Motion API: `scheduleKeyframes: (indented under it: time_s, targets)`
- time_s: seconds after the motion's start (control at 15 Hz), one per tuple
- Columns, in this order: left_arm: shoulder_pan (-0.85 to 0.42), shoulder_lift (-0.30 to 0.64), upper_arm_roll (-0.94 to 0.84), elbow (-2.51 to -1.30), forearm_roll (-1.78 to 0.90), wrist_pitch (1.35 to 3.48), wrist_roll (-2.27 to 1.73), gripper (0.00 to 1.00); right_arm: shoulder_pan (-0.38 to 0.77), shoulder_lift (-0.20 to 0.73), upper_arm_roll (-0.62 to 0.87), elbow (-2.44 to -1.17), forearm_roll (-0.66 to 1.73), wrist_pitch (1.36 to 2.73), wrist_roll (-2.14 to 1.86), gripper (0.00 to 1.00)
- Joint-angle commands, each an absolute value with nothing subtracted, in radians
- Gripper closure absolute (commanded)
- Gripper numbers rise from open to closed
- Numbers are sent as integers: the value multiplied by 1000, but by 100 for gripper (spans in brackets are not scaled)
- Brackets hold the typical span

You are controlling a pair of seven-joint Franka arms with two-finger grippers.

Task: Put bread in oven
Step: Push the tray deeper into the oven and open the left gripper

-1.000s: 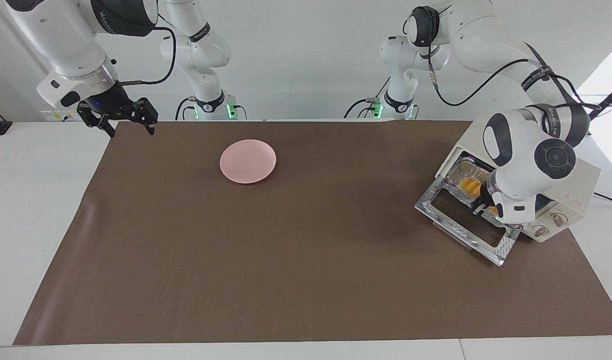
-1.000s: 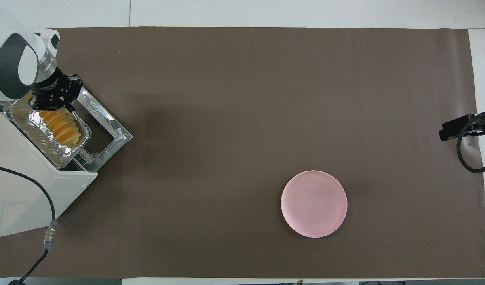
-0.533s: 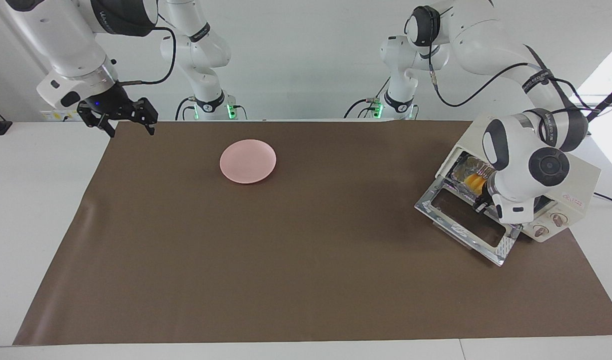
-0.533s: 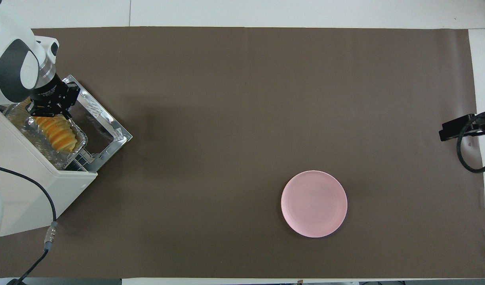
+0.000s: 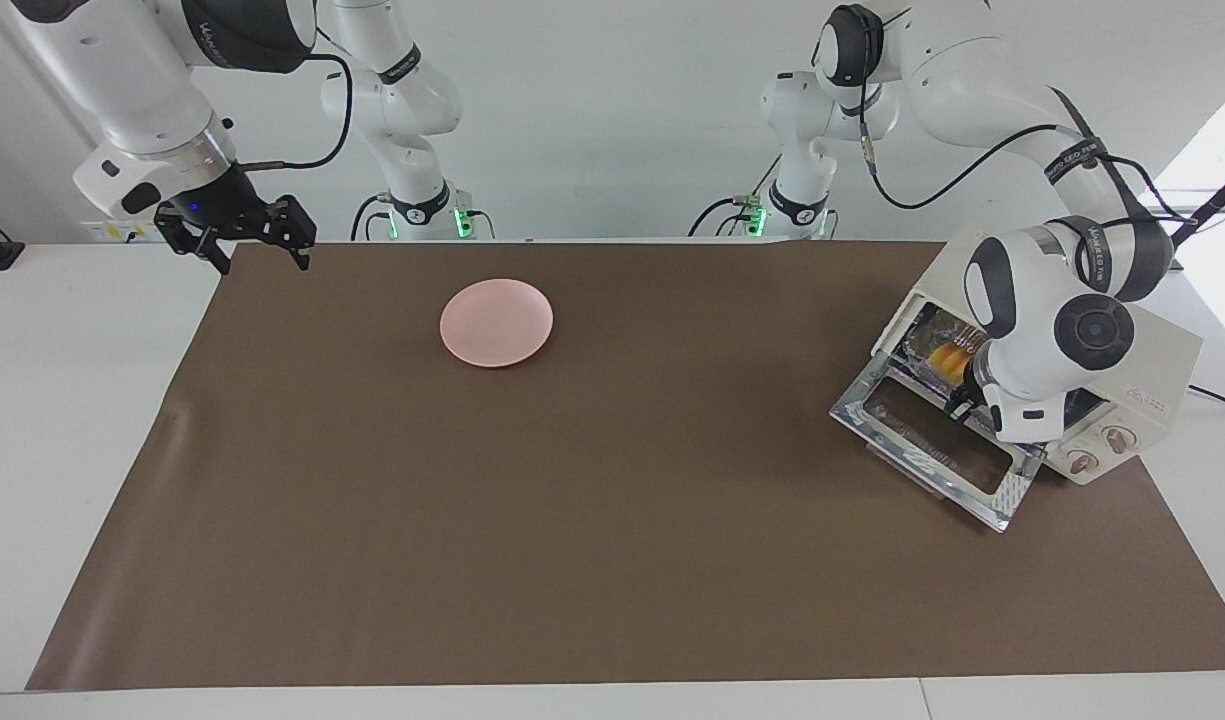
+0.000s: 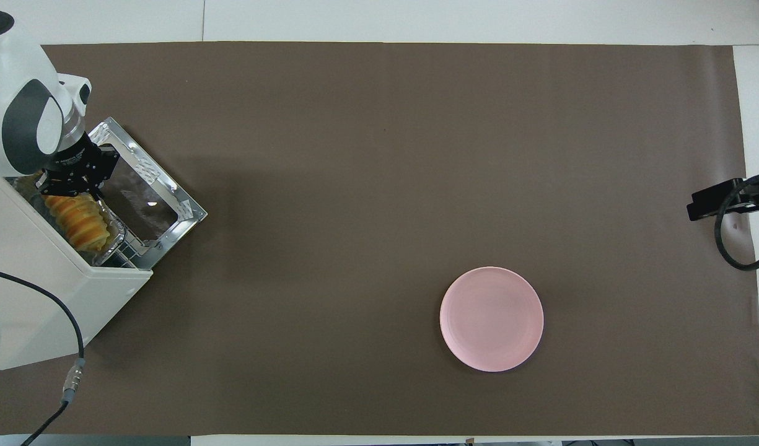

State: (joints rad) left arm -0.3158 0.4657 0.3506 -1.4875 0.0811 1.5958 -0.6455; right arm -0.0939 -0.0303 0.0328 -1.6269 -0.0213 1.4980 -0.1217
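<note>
The golden bread [image 6: 78, 220] lies in a silver foil tray [image 6: 115, 233] that sits mostly inside the cream-white oven [image 6: 38, 291] at the left arm's end of the table. From the facing view the bread [image 5: 947, 358] shows just inside the oven [image 5: 1162, 360] mouth. The glass door [image 6: 147, 198] hangs open and flat. My left gripper [image 6: 67, 192] is shut at the tray's outer end, over the door hinge; whether it pinches the foil I cannot tell. My right gripper [image 5: 260, 258] waits open above the middle of the mat's edge at the right arm's end.
A round pink plate [image 5: 496, 322] rests on the brown mat toward the right arm's end, close to the robots. The oven's cable [image 6: 63, 322] trails off the table edge by the left arm.
The left gripper has moved toward the oven, sliding the foil tray and bread deeper inside. More of the glass door is uncovered. The right arm has stayed still.
</note>
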Motion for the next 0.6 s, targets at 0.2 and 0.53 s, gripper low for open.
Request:
scheduleKeyframes:
  time_s: [0.2, 0.53]
  targets:
    - [-301, 422, 350, -1540, 109, 1621, -629, 100, -101, -49, 40, -1646, -20, 1499, -121, 0]
    - [-301, 422, 350, -1540, 109, 1628, -627, 32, -100, -49, 40, -1647, -20, 1499, -121, 0]
